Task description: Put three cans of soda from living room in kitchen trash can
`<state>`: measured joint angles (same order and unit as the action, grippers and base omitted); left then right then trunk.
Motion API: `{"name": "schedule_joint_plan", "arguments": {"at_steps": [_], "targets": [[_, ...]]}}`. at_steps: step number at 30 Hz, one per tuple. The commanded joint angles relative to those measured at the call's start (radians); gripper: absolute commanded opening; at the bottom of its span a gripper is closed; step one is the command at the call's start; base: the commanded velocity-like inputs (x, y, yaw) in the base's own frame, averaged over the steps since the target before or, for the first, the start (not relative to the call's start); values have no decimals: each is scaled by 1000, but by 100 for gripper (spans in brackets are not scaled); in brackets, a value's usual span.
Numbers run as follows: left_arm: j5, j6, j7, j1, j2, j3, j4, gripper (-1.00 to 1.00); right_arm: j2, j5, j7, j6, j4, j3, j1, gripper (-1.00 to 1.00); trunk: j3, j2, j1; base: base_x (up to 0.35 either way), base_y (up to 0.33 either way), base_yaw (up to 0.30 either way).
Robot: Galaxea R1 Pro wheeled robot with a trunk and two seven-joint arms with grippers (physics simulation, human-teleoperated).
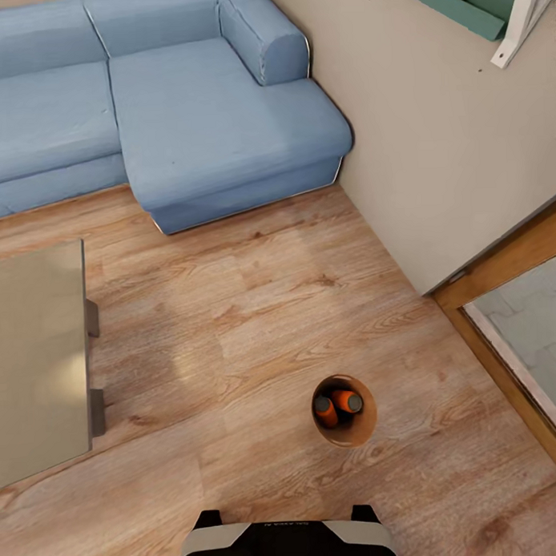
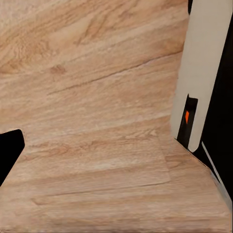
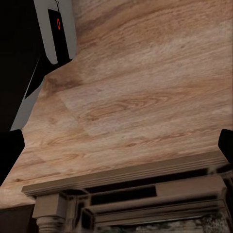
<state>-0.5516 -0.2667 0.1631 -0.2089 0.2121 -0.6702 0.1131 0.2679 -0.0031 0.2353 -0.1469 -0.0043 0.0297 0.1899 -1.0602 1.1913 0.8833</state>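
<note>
head view: two orange cans (image 1: 337,404) inside bucket (image 1: 357,437)

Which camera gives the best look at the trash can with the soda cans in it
The head view: the trash can stands on the wood floor with two orange cans visible inside. Both wrist views look at floor instead.

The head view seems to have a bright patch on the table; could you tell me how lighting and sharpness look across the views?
Head view: soft glare on the table, a faint pale sheen on the floor, sofa sharp. Left wrist view: floor grain soft, evenly lit. Right wrist view: the fireplace is dim and blurry.
</note>
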Motion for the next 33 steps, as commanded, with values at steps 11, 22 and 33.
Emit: {"name": "schedule_joint_plan", "arguments": {"at_steps": [11, 22, 33], "targets": [[2, -5, -2, 66, 8, 0, -20, 100, -20, -2, -41, -11, 21, 3, 0, 100, 35, -77, -42, 0, 0, 0], [2, -24, -2, 78, 2, 2, -23, 100, -40, -2, -88, -13, 39, 4, -1, 100, 69, -154, -84, 0, 0, 0], [-1, -37, -1, 78, -3, 3, -23, 100, -62, -2, -96, -13, 43, 5, -10, 100, 104, -231, -127, 0, 0, 0]]}}
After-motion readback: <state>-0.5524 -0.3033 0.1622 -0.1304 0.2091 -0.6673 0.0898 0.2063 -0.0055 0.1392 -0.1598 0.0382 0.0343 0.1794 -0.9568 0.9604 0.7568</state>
